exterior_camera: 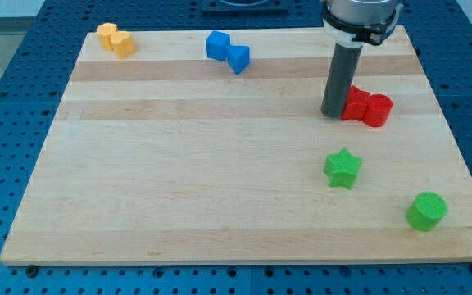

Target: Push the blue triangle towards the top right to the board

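Observation:
The blue triangle (238,58) lies near the view's top, left of centre-right, touching a blue cube-like block (217,44) on its upper left. My tip (333,113) rests on the board well to the right of and below the blue triangle. It stands right against the left side of a red block (355,104), which touches a red cylinder (376,110).
The wooden board (179,180) lies on a blue perforated table. Two orange blocks (115,39) sit at the top left corner. A green star (342,168) and a green cylinder (427,211) sit at the lower right.

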`<state>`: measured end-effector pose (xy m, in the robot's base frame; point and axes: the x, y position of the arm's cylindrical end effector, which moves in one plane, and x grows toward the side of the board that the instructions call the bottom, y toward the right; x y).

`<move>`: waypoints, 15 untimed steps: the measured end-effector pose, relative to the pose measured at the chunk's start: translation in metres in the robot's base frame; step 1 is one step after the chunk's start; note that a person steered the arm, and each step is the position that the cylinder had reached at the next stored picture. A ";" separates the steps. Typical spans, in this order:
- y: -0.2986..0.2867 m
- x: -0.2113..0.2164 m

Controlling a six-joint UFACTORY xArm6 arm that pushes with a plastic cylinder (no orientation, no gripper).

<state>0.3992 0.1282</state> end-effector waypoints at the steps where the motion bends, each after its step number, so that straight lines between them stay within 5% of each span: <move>1: -0.032 0.000; 6: -0.191 -0.095; 15: -0.053 -0.180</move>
<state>0.2196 0.0750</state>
